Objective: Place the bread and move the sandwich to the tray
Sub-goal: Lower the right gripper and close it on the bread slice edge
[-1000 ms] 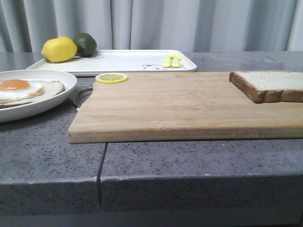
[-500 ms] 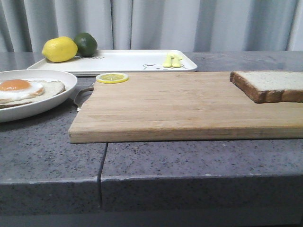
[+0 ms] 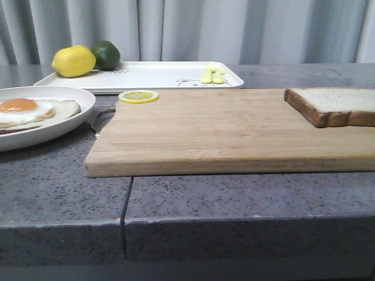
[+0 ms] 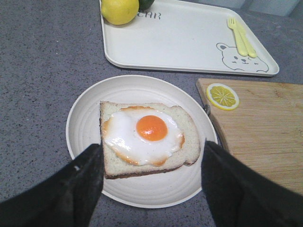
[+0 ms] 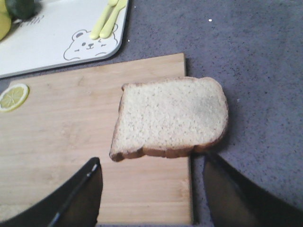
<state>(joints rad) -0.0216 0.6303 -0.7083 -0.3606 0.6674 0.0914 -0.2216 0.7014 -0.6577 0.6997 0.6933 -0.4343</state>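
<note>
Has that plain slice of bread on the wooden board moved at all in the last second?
No. The bread sits at the same far right corner of the cutting board, overhanging its edge as before.

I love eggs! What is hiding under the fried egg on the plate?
The fried egg lies on one slice of brown-crusted bread, which rests on the round white plate. The bread's middle is covered by the egg, and nothing shows whether anything lies beneath that slice.

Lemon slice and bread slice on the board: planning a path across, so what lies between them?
Nothing: between the lemon slice and the bread slice there is only bare cutting board, as the front view shows.
</note>
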